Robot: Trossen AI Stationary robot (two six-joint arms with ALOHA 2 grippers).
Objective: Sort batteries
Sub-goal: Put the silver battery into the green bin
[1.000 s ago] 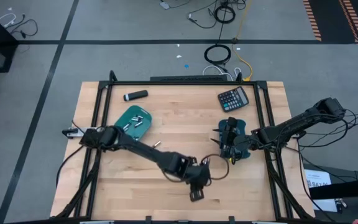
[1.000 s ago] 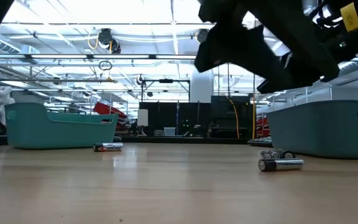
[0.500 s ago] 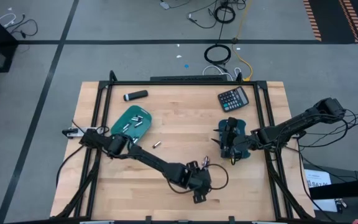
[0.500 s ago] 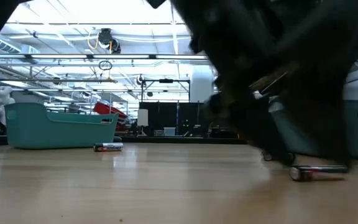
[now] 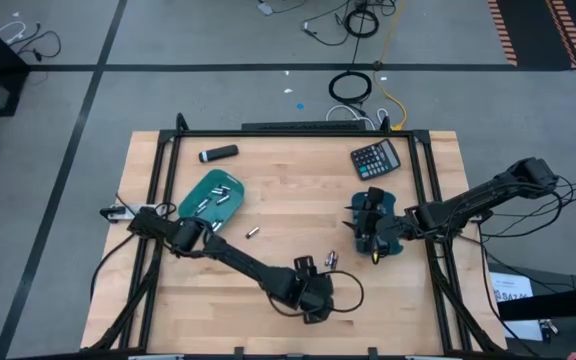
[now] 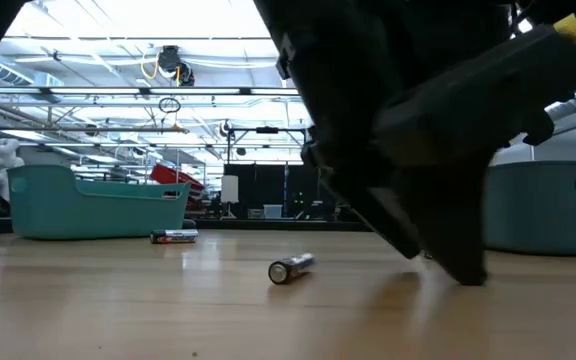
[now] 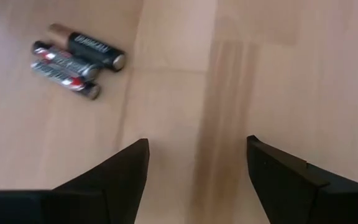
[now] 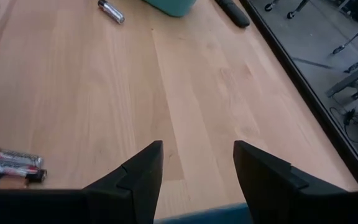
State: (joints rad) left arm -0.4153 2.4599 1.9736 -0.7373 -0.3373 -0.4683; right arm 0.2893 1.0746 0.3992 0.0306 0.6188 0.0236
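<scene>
High view shows the left gripper (image 5: pixel 308 296) low over the wooden table (image 5: pixel 288 190) near its front edge, fingers spread wide and empty. A small cluster of batteries (image 5: pixel 330 258) lies at its one o'clock, apart from it; another battery (image 5: pixel 251 233) lies alone at its ten o'clock, and more sit in the left teal tray (image 5: pixel 213 193). The right gripper (image 5: pixel 364 232) hovers by the right teal tray (image 5: pixel 386 232), jaws wide, empty.

teal trays (image 5: pixel 214 195), silvery batteries (image 7: pixel 73 58), black calculator (image 5: pixel 375 158)

Right teal tray (image 6: pixel 553 205) partly behind arm
</scene>
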